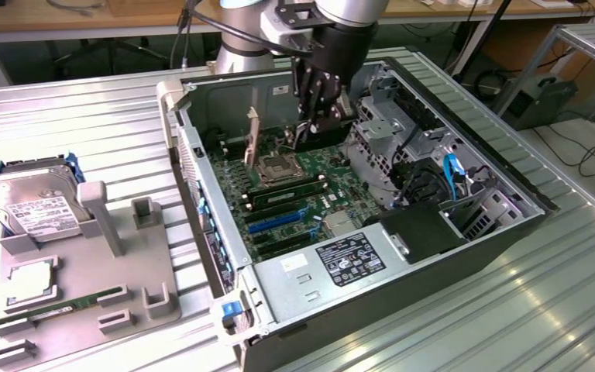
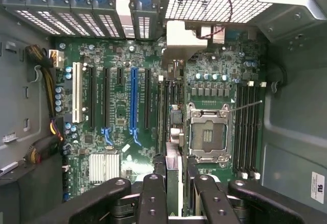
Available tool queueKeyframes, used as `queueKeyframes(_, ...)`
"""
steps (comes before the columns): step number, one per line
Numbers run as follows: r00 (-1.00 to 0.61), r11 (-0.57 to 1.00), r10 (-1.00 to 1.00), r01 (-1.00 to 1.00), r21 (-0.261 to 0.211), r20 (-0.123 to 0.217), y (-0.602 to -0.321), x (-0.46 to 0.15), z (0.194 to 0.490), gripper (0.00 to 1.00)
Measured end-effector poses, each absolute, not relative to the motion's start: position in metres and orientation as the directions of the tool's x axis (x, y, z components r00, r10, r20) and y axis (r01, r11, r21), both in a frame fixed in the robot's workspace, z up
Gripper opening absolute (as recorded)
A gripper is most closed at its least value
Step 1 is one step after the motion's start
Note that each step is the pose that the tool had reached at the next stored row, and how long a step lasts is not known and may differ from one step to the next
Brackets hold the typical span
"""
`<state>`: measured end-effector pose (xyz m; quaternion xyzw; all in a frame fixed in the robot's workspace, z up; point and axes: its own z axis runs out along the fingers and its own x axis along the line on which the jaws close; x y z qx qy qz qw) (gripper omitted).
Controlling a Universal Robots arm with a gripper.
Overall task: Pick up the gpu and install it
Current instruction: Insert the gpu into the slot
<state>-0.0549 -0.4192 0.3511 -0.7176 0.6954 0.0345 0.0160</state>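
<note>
The robot's black tool (image 1: 316, 108) hung down inside a big dark computer box (image 1: 504, 225) that lay open on its side on the ribbed silver metal surface (image 1: 483, 310). The tool was at the far end of the box, above the green board (image 1: 303, 198) with all its little parts.

In the wrist view, the tool (image 2: 178, 179) was clamped on the gpu (image 2: 173, 157), a thin dark card with a silver metal end. The card was seen from its thin edge, so it looked like a narrow strip. A black finger (image 2: 153, 196) pressed on one side of it, and another black finger pressed on the other side. The card's silver end pointed at the box wall with the holes in it. The card hung over the green board, between the long blue slot (image 2: 134, 99) and the square silver chip socket (image 2: 207, 134). I could not tell if the card's edge touched the board.

In the exterior view, the square chip socket (image 1: 275, 167) sat just to the left of the tool.

Well apart from the box, on the exterior view's left, a grey plastic holder (image 1: 122, 263) lay on the surface. A silver hard drive in a blue frame (image 1: 34, 205) stood at its far end. A slim green memory stick (image 1: 60, 304) lay in a groove near its near end. A small square silver chip (image 1: 31, 277) sat between the two.
</note>
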Motion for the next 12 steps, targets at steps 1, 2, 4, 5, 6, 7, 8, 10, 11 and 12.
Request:
queueKeyframes(1,0.03,-0.032,-0.997,-0.999,0.025,-0.072,-0.421,-0.055,0.351,0.26)
queueKeyframes(2,0.03,-0.032,-0.997,-0.999,0.025,-0.072,-0.425,-0.055,0.351,0.26)
queueKeyframes(4,0.03,-0.032,-0.997,-0.999,0.025,-0.072,-0.429,-0.055,0.35,0.26)
queueKeyframes(5,0.03,-0.032,-0.997,-0.999,0.025,-0.072,-0.43,-0.055,0.35,0.26)
queueKeyframes(6,0.03,-0.032,-0.997,-0.999,0.025,-0.072,-0.431,-0.055,0.35,0.26)
queueKeyframes(7,0.03,-0.032,-0.997,-0.999,0.025,-0.072,-0.433,-0.055,0.349,0.26)
queueKeyframes(8,0.03,-0.032,-0.997,-0.999,0.025,-0.072,-0.434,-0.055,0.349,0.26)
queueKeyframes(10,0.03,-0.032,-0.997,-0.999,0.025,-0.072,-0.434,-0.055,0.349,0.26)
queueKeyframes(11,0.03,-0.032,-0.997,-0.999,0.025,-0.072,-0.434,-0.055,0.349,0.26)
queueKeyframes(12,0.03,-0.032,-0.997,-0.999,0.025,-0.072,-0.435,-0.055,0.349,0.26)
